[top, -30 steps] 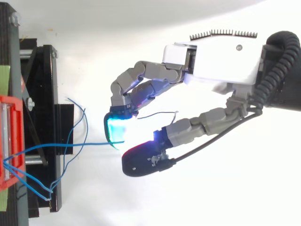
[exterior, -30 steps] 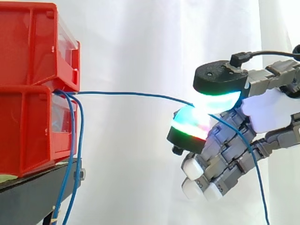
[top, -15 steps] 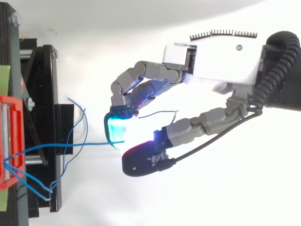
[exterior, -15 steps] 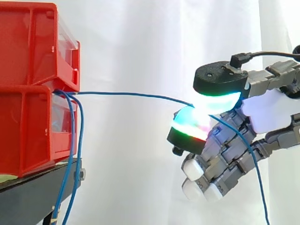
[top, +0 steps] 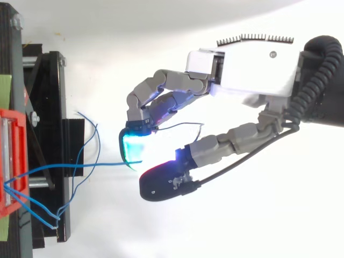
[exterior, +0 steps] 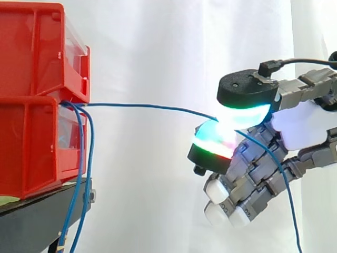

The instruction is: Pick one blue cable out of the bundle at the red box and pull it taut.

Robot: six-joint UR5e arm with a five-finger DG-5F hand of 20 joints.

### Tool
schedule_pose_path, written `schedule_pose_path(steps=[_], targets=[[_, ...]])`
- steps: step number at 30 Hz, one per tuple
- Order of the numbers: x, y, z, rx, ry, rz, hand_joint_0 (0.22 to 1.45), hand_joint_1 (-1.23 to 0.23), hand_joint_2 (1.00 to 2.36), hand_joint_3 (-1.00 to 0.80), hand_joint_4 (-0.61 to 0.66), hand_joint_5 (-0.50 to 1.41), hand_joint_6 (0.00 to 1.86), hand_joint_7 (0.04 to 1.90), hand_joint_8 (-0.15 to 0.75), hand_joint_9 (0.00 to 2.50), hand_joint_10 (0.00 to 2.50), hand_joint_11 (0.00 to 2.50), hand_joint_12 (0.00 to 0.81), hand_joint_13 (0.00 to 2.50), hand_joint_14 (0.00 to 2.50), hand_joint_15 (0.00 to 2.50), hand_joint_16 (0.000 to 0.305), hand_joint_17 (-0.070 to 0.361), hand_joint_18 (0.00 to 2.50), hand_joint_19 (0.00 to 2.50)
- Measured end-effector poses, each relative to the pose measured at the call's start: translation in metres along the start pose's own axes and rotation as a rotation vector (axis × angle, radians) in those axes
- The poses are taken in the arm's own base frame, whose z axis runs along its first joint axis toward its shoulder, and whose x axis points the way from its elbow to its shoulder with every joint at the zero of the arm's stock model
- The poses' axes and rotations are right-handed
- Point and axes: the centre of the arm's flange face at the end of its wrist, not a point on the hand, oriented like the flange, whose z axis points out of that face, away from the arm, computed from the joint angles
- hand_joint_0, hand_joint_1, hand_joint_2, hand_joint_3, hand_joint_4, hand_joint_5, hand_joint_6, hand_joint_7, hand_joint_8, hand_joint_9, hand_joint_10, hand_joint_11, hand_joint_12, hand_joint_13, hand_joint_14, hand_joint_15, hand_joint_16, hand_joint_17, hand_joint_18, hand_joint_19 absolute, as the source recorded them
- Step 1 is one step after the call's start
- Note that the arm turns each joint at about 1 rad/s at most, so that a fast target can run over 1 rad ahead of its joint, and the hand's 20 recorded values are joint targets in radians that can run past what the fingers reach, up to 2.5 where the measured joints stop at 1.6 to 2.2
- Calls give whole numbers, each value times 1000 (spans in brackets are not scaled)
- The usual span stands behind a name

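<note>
Two stacked red boxes (exterior: pixel 37 100) stand at the left on a black stand (exterior: pixel 31 221). Several blue cables come out between them. One blue cable (exterior: pixel 152 107) runs nearly level to the right, from the boxes to my hand (exterior: pixel 305 124), where it is pinched between the thumb pad and a glowing fingertip (exterior: pixel 213 138). Behind the pinch its tail drops past the curled fingers to the bottom edge. From above, the same cable (top: pixel 80 165) runs from the box front (top: pixel 12 161) to my hand (top: pixel 252 70). The other blue cables (exterior: pixel 84 174) hang slack down the stand.
A white curtain hangs behind everything. The black stand (top: pixel 48 145) juts out from the boxes toward my hand in the top view, with loose cable loops lying over it. Open space lies between the stand and my hand.
</note>
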Motion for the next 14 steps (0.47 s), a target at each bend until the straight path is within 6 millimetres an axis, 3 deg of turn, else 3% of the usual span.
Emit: schedule_pose_path(steps=[14], targets=[[0,0,0,0,0,0,598,-743,1010,61,-124,-140,922,1116,296,677,7,418,417,436,7,255,60,135,477,166]])
